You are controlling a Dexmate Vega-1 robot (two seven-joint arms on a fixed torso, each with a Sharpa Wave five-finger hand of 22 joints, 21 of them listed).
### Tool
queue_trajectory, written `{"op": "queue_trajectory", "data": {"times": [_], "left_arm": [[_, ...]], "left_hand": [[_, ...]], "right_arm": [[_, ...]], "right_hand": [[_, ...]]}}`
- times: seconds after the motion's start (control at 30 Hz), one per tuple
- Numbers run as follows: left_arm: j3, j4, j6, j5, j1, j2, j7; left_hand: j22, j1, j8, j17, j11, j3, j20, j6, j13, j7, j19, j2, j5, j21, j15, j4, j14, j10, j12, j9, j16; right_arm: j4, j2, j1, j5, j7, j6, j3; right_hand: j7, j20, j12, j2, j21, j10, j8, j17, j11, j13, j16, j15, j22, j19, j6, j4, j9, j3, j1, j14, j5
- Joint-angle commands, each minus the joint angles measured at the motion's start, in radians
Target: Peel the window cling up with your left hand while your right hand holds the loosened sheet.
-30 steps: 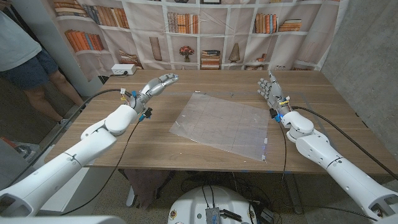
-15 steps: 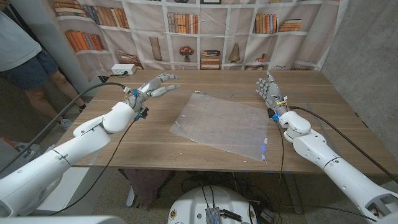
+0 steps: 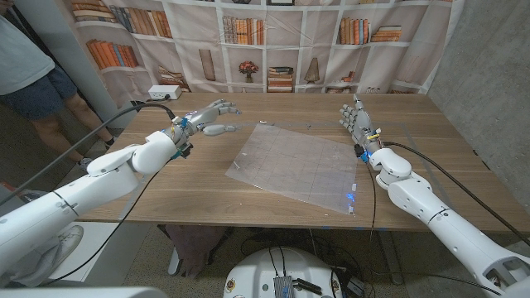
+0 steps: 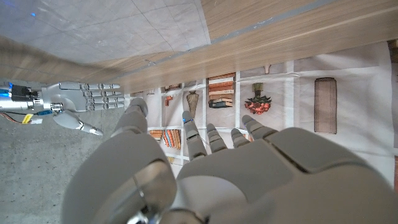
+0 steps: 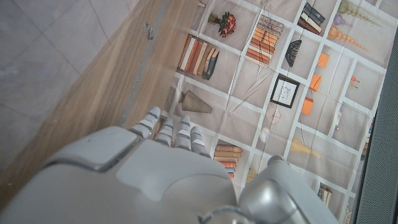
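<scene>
From the head view, a clear window cling (image 3: 296, 164) lies flat on the wooden table (image 3: 207, 186), turned at an angle, near the middle. The left hand (image 3: 211, 117) is above the table just beside the cling's far left corner, fingers spread and reaching toward the sheet, holding nothing. The right hand (image 3: 356, 121) stands near the cling's far right corner with its fingers up and apart, also holding nothing; it does not touch the sheet. A white box (image 3: 162, 92) sits at the table's far left edge in front of a bookshelf backdrop (image 3: 281, 45). A person (image 3: 29, 70) stands at the left edge of the picture, beyond the table.

In the left wrist view, the back of the left hand (image 4: 211, 174) is close to the camera, its fingers (image 4: 194, 138) parted with nothing between them. The cling (image 4: 112, 28) is on the table past the fingertips, and the right hand (image 4: 78, 102) is across from it, fingers straight and together, thumb out.

In the right wrist view, the back of the right hand (image 5: 143, 168) is near the lens, its fingers (image 5: 166, 129) extended side by side and free. The table's (image 5: 93, 93) wood runs beside them, with the cling (image 5: 37, 56) lying further across it.
</scene>
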Motion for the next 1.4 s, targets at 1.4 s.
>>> {"op": "queue_trajectory", "data": {"times": [1.4], "left_arm": [[0.144, 0.015, -0.197, 0.51, -0.257, 0.008, -0.313]], "left_hand": [[0.008, 0.083, 0.084, 0.014, -0.018, -0.022, -0.025, 0.112, 0.006, 0.001, -0.079, -0.124, 0.013, 0.009, -0.069, 0.036, -0.141, -0.013, 0.017, 0.022, 0.016]], "right_arm": [[0.049, 0.017, 0.02, -0.085, -0.014, 0.086, -0.021]], "right_hand": [[-0.015, -0.002, 0.016, 0.017, -0.027, 0.022, 0.015, 0.0, -0.009, 0.003, 0.012, -0.022, 0.005, 0.016, 0.017, -0.018, 0.002, 0.003, 0.023, 0.023, -0.003]]}}
